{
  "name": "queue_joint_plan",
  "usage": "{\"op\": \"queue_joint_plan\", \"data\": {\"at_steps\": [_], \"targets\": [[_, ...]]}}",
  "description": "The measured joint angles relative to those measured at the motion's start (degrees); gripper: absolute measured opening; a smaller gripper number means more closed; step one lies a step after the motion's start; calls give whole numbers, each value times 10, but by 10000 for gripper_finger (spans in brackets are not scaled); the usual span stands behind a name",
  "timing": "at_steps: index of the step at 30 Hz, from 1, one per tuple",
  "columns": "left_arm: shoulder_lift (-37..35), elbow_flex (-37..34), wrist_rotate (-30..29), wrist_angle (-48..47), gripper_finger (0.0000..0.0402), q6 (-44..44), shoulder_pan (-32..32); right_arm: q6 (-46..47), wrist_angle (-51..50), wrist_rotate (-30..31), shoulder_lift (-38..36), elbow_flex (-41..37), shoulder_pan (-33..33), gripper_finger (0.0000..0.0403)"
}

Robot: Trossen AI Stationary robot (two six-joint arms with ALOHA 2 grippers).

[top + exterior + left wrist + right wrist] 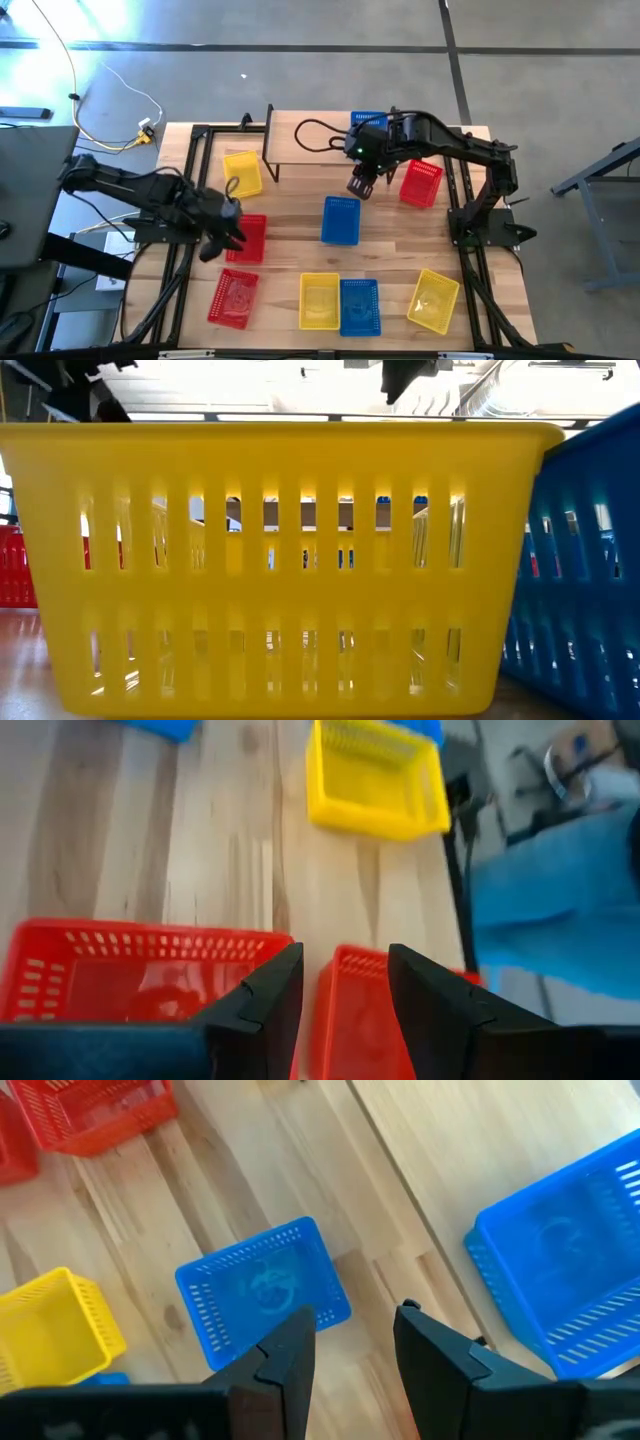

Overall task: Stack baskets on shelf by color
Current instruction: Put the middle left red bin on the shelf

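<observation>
Barely getting started, judging from above. Carrying only one blue basket (367, 120) on the shelf (320, 140), at its right end as far as the right arm's cover allows telling. Leaving the other eight lying singly on the table (290, 235): a yellow basket (243, 173) just beside the shelf's left end, a red basket (421, 183) off its right end, a second blue basket (341, 220) mid-table, and the rest nearer the front. Stacking nothing yet, in any colour.

Hovering the left gripper (222, 240) over the left-hand red basket (250, 238), and hanging the right gripper (360, 188) between the shelf and the second blue basket.

Getting that whole layout from the high view alone. Blocking nearly all of the low view with the front yellow basket (280, 560), close to the lens. Settling the smaller matter in the wrist views only: the left fingers (260, 1010) standing apart and gripping nothing above red mesh, and the right fingers (290, 1360) likewise parted and empty above the second blue basket.
</observation>
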Motion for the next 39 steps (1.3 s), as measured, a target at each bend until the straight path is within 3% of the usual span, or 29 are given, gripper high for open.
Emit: {"op": "queue_joint_plan", "data": {"at_steps": [13, 22, 33, 39], "targets": [[141, 0, -73, -5, 137, -24, -88, 14, 14, 3, 0, 0, 8, 124], [224, 0, -80, -4, 137, -46, -96, 15, 15, 3, 0, 0, 8, 124], [276, 0, -67, -3, 137, -46, -96, 15, 15, 3, 0, 0, 8, 124], [302, 0, -89, -3, 123, -46, -96, 15, 15, 3, 0, 0, 8, 124]]}}
